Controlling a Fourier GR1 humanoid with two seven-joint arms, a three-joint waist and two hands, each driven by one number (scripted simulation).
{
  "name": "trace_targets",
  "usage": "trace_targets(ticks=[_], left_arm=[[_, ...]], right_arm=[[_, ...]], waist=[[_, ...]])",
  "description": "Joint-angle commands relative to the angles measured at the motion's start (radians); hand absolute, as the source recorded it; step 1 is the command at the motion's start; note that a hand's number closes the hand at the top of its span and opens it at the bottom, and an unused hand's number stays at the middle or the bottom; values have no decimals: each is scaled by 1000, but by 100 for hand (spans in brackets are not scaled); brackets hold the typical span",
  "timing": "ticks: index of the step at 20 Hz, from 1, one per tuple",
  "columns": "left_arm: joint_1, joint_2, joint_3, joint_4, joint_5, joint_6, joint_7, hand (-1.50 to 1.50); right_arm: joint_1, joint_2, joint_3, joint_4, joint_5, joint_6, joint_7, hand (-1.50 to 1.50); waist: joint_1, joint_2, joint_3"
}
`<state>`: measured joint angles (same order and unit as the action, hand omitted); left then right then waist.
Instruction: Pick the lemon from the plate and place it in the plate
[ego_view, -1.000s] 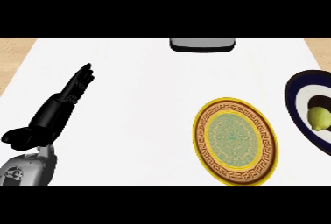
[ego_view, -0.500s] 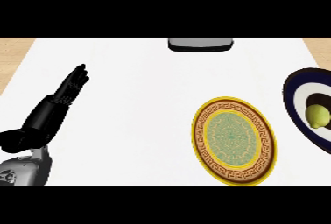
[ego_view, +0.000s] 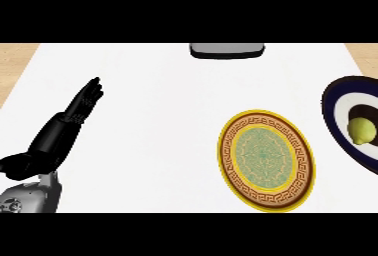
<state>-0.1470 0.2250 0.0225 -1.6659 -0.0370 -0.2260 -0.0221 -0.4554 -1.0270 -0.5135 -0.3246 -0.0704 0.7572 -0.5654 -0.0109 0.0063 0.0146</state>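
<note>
Over on the left, the robot's left hand (ego_view: 57, 134) is in from the lower edge on its grey forearm (ego_view: 29, 197). Its black fingers (ego_view: 87, 97) are stretched out straight and close together, pointing up and a touch to the right. It holds nothing, and beneath it is only the white counter top (ego_view: 162, 110). Up at the far edge, mid-view, sits a dark grey rounded rectangular object (ego_view: 227, 50), cut off at the top. Moving right, here's a round plate with a yellow rim and a brown-and-green patterned centre (ego_view: 266, 159), lying flat with its whole face showing. Beside it but not touching, at the right edge, is a dark blue round plate with a white ring (ego_view: 334, 112), partly out of view. And there's the small yellow lemon (ego_view: 361, 130), resting in that blue plate's dark middle, well apart from the hand.
</note>
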Motion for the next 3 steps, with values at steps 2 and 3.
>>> trace_targets(ticks=[2, 3], left_arm=[[8, 6, 13, -9, 4, 1, -7, 0], [13, -11, -3, -10, 5, 3, -1, 0]], right_arm=[[44, -27, -12, -23, -46, 287, -127, -150], [51, -11, -13, -38, -57, 289, -133, -150]], waist=[[1, -3, 2], [-2, -3, 2]])
